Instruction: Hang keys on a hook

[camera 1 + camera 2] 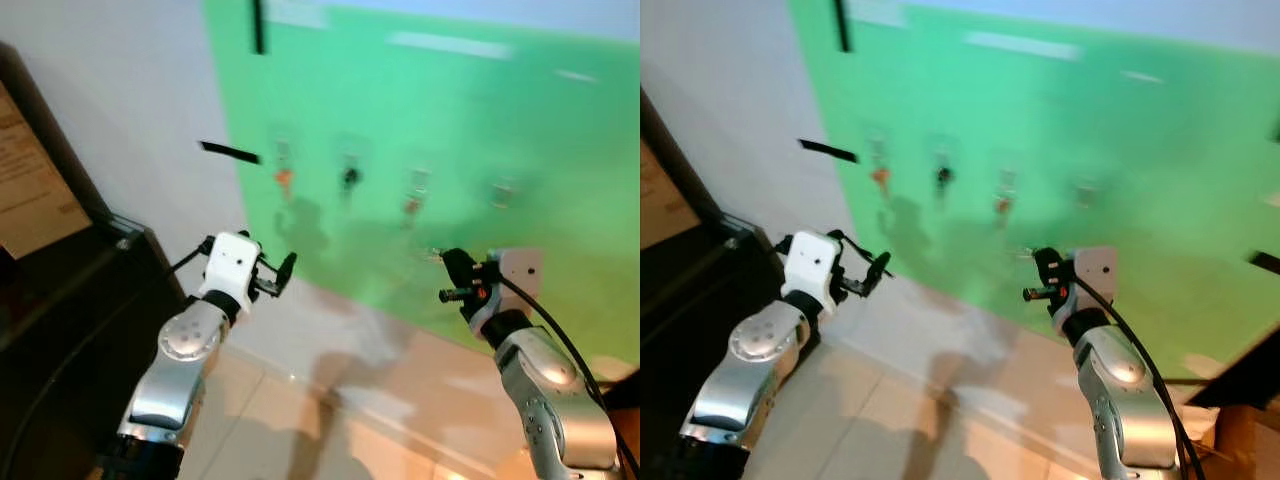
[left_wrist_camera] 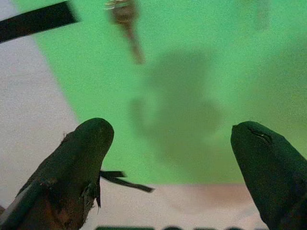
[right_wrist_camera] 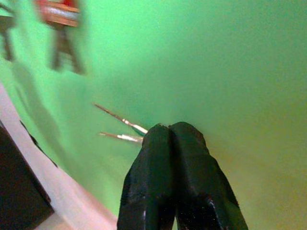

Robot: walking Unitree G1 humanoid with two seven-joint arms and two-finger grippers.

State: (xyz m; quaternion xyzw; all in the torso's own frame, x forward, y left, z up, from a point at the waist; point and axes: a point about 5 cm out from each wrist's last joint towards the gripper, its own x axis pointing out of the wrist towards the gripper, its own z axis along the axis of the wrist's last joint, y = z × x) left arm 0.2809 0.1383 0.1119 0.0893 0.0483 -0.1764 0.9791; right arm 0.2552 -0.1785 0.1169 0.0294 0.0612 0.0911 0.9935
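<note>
Four hooks (image 1: 349, 172), seemingly; right gripper (image 3: 169, 132) clenches keys (image 3: 122, 129); left gripper (image 2: 170, 143) released.

Both tools (image 1: 285, 270) (image 1: 452, 270) raised before green board (image 1: 480, 130) with hung keys (image 1: 284, 180)

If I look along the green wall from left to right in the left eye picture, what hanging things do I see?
Orange key → black key → red key → a blurry hook, too blurred to tell what it holds.

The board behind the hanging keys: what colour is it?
Bright green board, clearest in the left eye view.
</note>
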